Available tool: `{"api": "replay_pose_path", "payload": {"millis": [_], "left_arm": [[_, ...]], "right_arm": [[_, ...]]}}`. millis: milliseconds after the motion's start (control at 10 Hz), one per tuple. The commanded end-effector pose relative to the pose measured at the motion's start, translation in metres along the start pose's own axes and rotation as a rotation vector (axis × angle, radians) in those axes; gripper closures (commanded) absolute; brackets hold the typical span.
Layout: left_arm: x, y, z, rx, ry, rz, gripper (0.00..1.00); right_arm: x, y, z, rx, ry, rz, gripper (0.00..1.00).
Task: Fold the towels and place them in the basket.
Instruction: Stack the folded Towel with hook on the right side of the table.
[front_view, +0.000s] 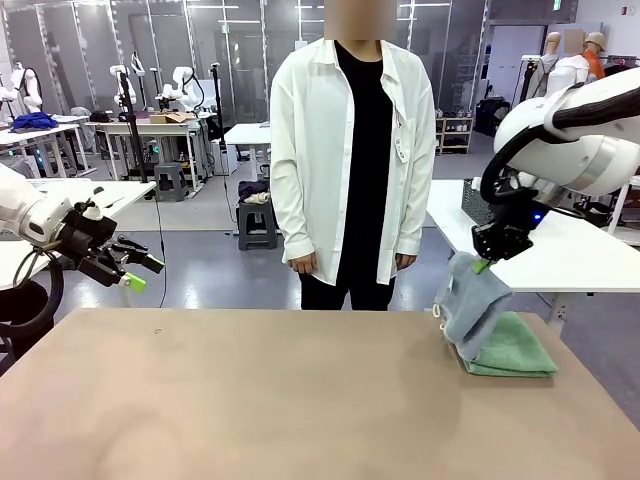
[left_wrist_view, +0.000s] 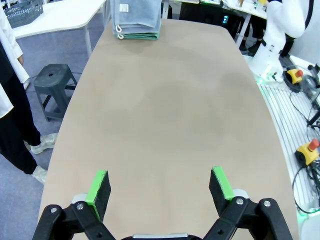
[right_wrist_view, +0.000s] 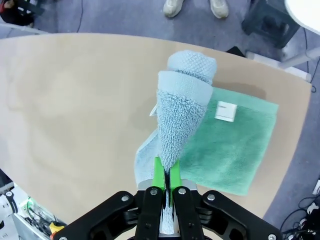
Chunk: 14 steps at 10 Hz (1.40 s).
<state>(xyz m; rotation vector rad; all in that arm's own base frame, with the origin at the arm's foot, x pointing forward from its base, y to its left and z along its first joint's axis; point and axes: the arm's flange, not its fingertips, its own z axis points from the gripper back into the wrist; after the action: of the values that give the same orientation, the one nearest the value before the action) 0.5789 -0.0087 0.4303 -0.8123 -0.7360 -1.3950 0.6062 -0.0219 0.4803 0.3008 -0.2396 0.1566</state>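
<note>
- In your right wrist view, the right gripper is rising from the bottom centre of the frame, jaws pinched nearly together on the pale grey-blue towel, which is bunching up into a folded cone just above the green pads.
- That same view is giving you what the front camera cannot: the mint green towel is lying flat at centre right on the table, with its small white tag facing up, partly under the held towel.
- In the front view, you are seeing the right gripper at right of centre, lifting one edge of the pale grey-blue towel; the lower part is draping onto the mint green towel near the table's right edge.
- Your left gripper is sitting at the bottom of the left wrist view, jaws spread fully wide, holding nothing and hovering over bare table.
- Farther off in that view, at top centre, both towels are showing as a stack, grey-blue over green.
- In the front view, the left gripper is hanging at the left edge, off the table.
- A person in a white coat is standing at the far side, top centre.
</note>
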Motion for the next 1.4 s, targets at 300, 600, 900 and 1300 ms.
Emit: {"api": "replay_pose_path", "payload": {"millis": [300,600,900,1300], "left_arm": [[0.001,-0.003,-0.001,-0.001,-0.001,0.0,0.0],[0.001,-0.003,-0.001,-0.001,-0.001,0.0,0.0],[0.001,-0.003,-0.001,-0.001,-0.001,0.0,0.0],[0.001,-0.003,-0.001,-0.001,-0.001,0.0,0.0]], "right_arm": [[0.017,-0.114,-0.015,0.206,0.006,-0.026,0.95],[0.014,-0.149,-0.046,0.323,0.073,0.01,0.95],[0.01,-0.17,-0.055,0.357,0.121,-0.007,0.75],[0.008,-0.156,-0.03,0.309,0.107,0.006,0.35]]}}
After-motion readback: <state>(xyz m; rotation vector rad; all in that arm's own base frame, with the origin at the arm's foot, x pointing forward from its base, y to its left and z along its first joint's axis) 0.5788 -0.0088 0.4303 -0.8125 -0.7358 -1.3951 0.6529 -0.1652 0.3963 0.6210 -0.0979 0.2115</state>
